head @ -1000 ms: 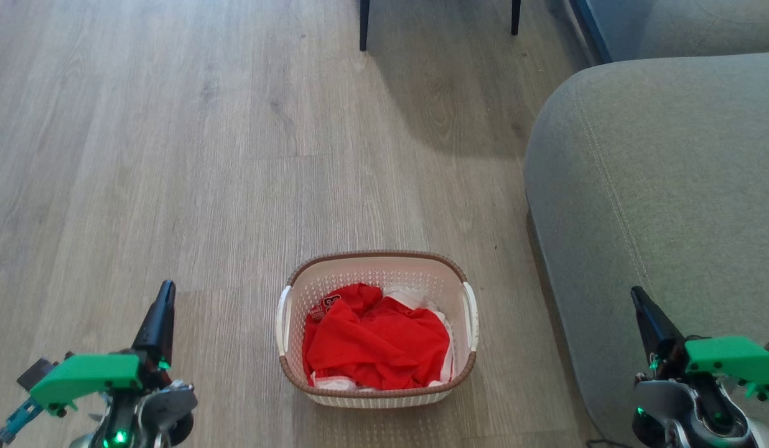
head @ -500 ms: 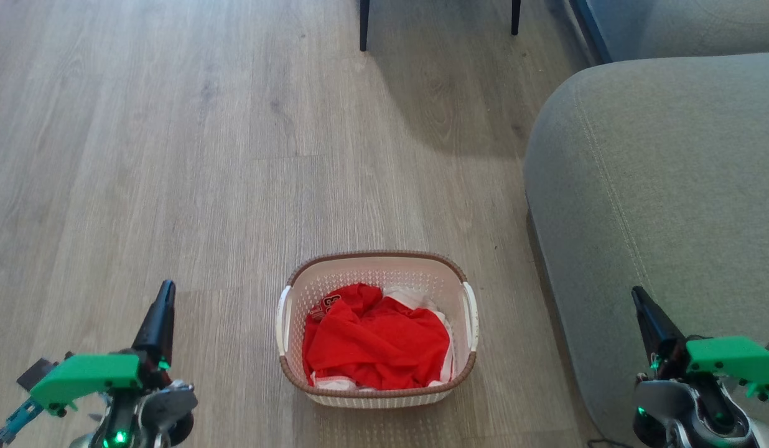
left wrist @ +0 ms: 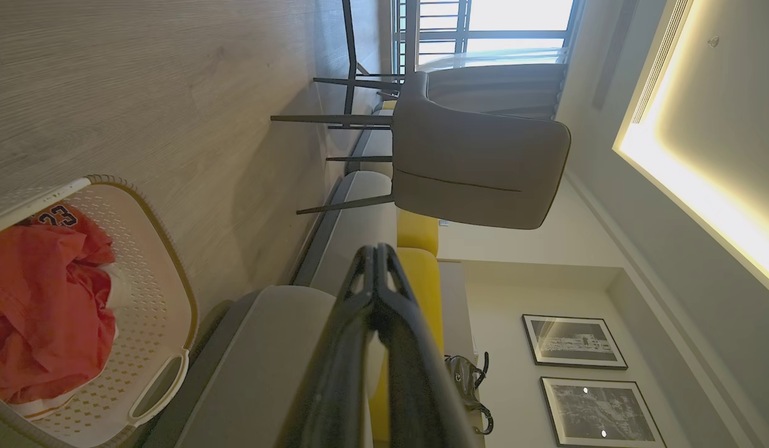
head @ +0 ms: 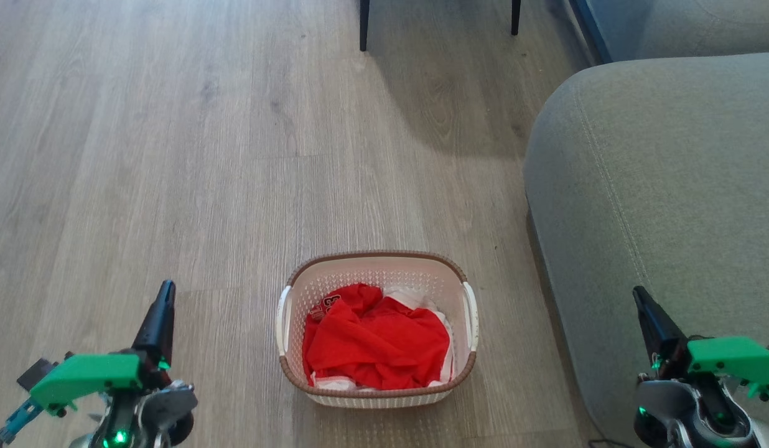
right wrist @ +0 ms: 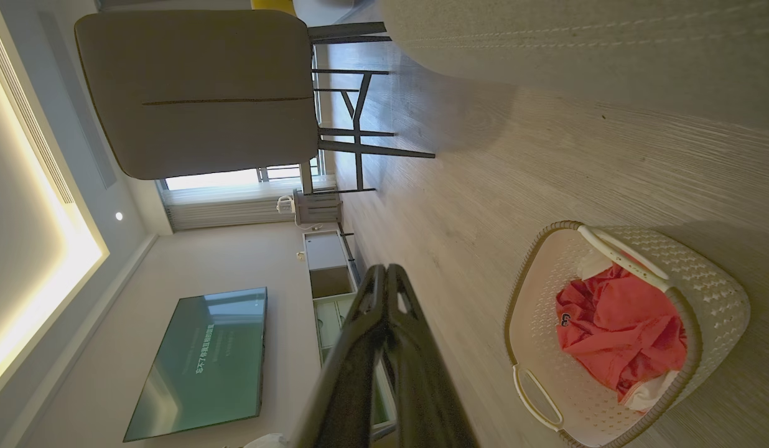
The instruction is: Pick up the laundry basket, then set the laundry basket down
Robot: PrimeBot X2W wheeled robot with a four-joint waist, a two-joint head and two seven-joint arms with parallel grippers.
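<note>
The laundry basket (head: 377,254) sat on the floor (head: 173,155) between my 2 grippers, near the sofa (head: 658,186). I judged it light: stiff but slightly springy perforated plastic, with a soft red garment (head: 372,339) adding little weight. Its left handle (head: 283,320) and right handle (head: 471,318) looked the best holds. My left gripper (head: 162,305) and right gripper (head: 644,308) were pressed closed, empty, well apart from it. Against 1 s earlier, nothing had visibly moved.
</note>
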